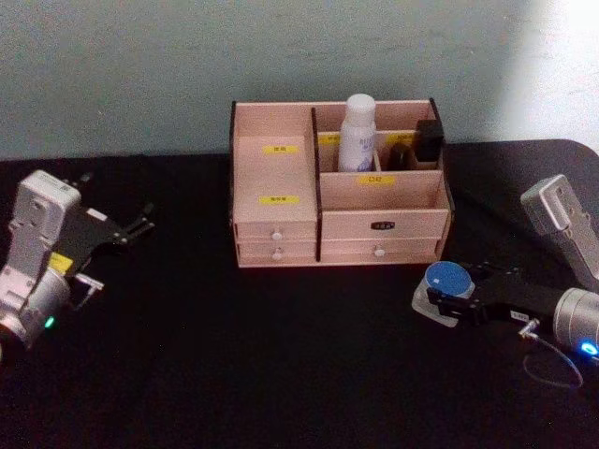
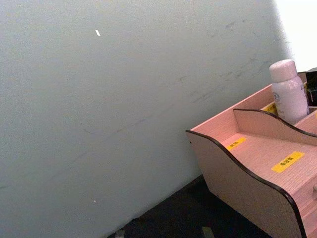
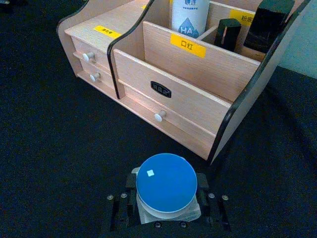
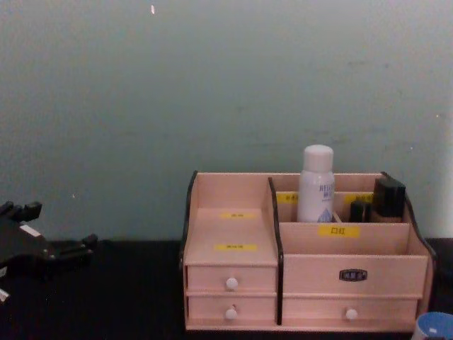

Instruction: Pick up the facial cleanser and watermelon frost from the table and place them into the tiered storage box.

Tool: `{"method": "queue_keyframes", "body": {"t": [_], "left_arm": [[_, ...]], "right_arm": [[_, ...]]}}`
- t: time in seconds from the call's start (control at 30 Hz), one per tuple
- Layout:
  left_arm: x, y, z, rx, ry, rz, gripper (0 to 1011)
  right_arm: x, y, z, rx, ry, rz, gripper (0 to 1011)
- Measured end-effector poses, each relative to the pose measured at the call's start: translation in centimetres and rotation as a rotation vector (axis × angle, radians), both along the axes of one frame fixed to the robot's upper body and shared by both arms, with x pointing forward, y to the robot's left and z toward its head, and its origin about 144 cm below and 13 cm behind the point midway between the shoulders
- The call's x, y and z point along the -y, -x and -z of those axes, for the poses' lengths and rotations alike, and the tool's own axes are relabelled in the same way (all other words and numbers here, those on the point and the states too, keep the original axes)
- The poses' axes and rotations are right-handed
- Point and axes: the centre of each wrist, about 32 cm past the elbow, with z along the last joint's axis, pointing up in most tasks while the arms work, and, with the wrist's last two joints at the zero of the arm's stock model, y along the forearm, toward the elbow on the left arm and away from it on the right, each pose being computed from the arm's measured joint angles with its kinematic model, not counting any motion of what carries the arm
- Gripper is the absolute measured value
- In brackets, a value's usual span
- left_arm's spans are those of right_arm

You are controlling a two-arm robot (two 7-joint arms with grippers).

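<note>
Right end effector [image 1: 445, 299] is reaching in low, clamping the watermelon frost [image 3: 166, 183] by the tiered storage box [image 1: 281, 220], front-right corner. Facial cleanser [image 1: 357, 136], w/ "HA" on it, is standing in a rear compartment behind the "口红" label [image 3: 188, 45]; left end effector [image 1: 131, 224] is idling far left.

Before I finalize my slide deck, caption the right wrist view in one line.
Right gripper grips the blue-lidded watermelon frost before the tiered storage box, facial cleanser already inside.

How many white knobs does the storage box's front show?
3 on the tiered storage box: upper left knob, lower left knob directly beneath, bottom right knob. None seems hidden.
</note>
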Motion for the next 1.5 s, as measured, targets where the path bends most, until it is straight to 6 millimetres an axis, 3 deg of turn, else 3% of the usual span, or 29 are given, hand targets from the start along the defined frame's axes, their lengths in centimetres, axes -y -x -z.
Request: {"method": "queue_keyframes", "body": {"t": [0.67, 1.03, 1.5], "left_arm": [[0.0, 0.0, 0.0, 0.0, 0.0, 0.0, 1001], [0.0, 0.0, 0.0, 0.0, 0.0, 0.0, 1001], [0.0, 0.0, 0.0, 0.0, 0.0, 0.0, 1001]], "right_arm": [[0.0, 0.0, 0.0, 0.005, 0.0, 0.004, 707], [0.0, -0.1, -1.0, 0.04, -0.025, -0.029, 707], [-2.3, -2.5, -3.4, 0.108, -0.084, -0.146, 707]]}}
